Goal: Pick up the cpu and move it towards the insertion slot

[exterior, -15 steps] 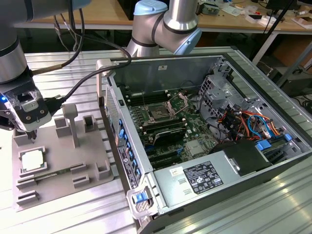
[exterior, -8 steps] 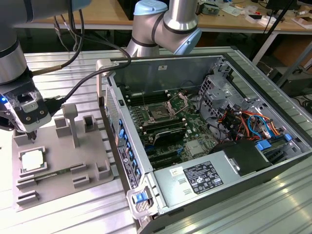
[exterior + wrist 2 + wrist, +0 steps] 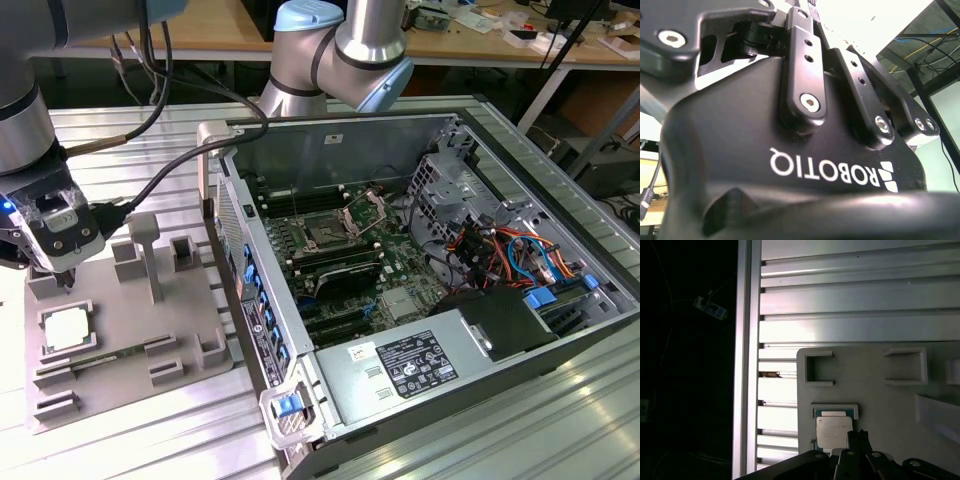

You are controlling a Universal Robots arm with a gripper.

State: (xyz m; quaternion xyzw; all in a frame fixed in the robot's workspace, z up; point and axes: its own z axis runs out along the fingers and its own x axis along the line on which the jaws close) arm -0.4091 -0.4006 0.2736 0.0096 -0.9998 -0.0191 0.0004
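Gripper (image 3: pixel 64 278), claw pressed together and empty, over tray (image 3: pixel 130 305) edge in exterior view; cpu (image 3: pixel 68 328) recessed at 6 o'clock; slot (image 3: pixel 328 232) at 3 o'clock, beyond case wall (image 3: pixel 240 250).

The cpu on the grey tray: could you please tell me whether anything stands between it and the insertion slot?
Yes. The open computer case's upright side wall rises between the cpu and the insertion slot. Nothing visible stands between the gripper and the cpu.
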